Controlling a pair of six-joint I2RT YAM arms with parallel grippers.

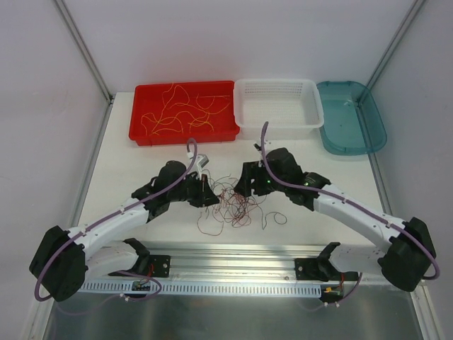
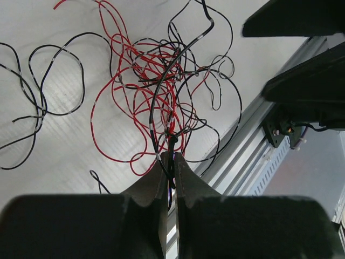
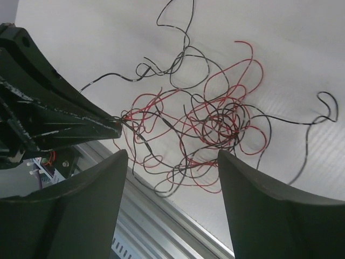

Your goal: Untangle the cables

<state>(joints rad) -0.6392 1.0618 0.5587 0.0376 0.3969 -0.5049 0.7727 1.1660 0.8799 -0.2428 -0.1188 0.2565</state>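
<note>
Pinches the red-and-black wire tangle [image 2: 161, 81] in the left end effector [image 2: 170, 159], probably as an anchor, with the right end effector [image 3: 172, 162] spread apart nearby.

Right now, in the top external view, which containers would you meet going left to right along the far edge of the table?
red bin → white basket → teal tray

The cables [image 1: 233, 205] are red and black on a white table [image 1: 127, 170], bin [image 1: 138, 113] red, basket [image 1: 315, 113] white, tray [image 1: 354, 134] teal
</note>
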